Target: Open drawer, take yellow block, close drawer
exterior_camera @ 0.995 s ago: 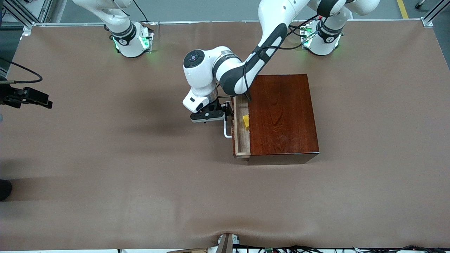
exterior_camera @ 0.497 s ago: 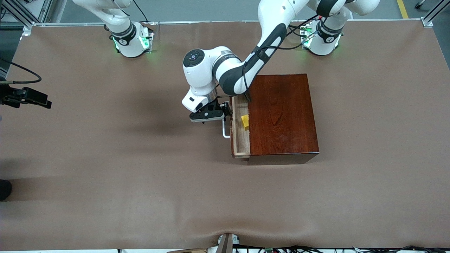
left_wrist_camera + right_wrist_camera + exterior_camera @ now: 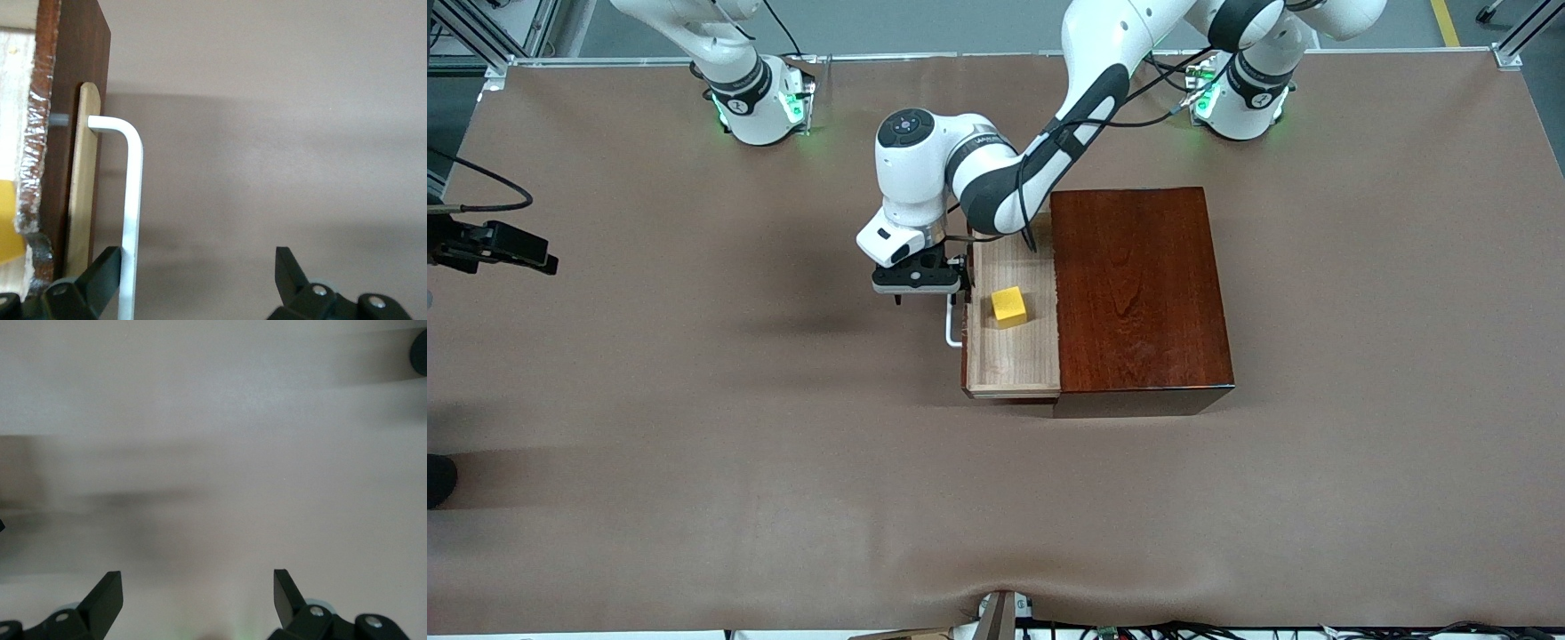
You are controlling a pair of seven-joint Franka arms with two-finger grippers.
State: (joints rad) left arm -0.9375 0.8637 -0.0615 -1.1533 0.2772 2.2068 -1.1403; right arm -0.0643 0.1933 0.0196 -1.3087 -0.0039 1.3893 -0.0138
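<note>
Brown table [image 3: 694,400]: left pincer [image 3: 193,283] hides part of the drawer [image 3: 1014,356] handle.

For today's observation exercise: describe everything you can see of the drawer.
The drawer is a shallow pale-wood tray, pulled partly out of the dark reddish-brown wooden box. Its dark front carries a white U-shaped bar handle. The yellow block rests on its floor. The left gripper, fingers spread, is at the handle, one finger against the bar.
</note>
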